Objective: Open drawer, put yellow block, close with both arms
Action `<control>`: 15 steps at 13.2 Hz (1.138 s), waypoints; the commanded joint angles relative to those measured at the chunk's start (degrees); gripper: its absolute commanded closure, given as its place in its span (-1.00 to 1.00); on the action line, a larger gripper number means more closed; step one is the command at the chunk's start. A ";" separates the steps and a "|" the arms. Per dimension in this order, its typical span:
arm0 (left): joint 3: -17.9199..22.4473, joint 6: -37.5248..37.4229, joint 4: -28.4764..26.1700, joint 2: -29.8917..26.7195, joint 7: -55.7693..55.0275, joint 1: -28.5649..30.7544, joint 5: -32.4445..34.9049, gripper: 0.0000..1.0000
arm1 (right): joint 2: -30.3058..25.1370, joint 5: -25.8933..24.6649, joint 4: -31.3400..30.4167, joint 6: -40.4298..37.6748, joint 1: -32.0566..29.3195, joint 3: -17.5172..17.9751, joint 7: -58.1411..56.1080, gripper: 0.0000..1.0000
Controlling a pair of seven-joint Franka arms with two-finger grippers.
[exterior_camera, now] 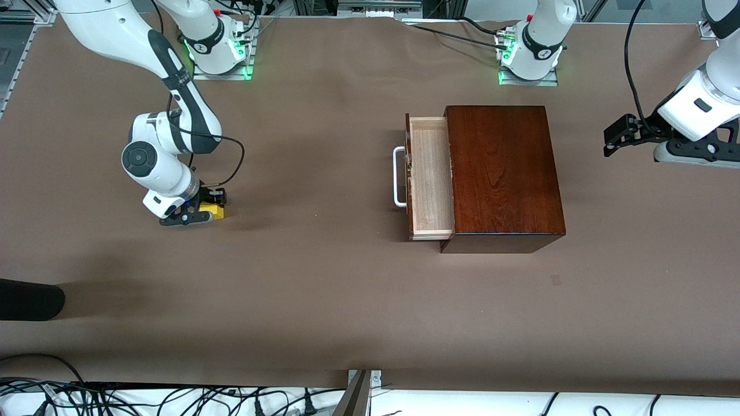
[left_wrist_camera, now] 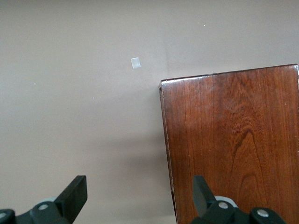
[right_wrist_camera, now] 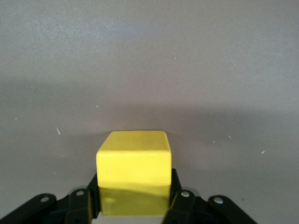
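Right gripper (exterior_camera: 203, 209) pinches the one yellow block (exterior_camera: 213, 211) on the table toward the right arm's end, and the single drawer (exterior_camera: 429, 186) stands open. Our left gripper (left_wrist_camera: 140, 196) waits with jaws wide beside the mahogany box (left_wrist_camera: 233, 140). The right gripper's fingers flank a block (right_wrist_camera: 133, 164) we judge light, rigid, best held by flat sides.

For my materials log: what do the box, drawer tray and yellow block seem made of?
Box: glossy dark wood, grain and sheen visible, possibly veneer. Drawer: pale unfinished-looking wood, with a white loop handle. Yellow block: smooth, matte, uniformly coloured; painted wood or plastic, unclear.
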 commanded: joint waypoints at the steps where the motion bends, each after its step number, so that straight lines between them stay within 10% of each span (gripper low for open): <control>1: -0.09 -1.65 2.54 1.42 -0.22 -0.16 -0.78 -1.00 | -0.67 0.90 0.62 0.28 -0.03 0.28 -0.20 0.82; 15: -0.71 -2.00 4.39 2.21 -0.40 -0.95 -0.78 -1.00 | -3.49 0.28 37.51 -43.56 6.46 13.12 0.15 0.91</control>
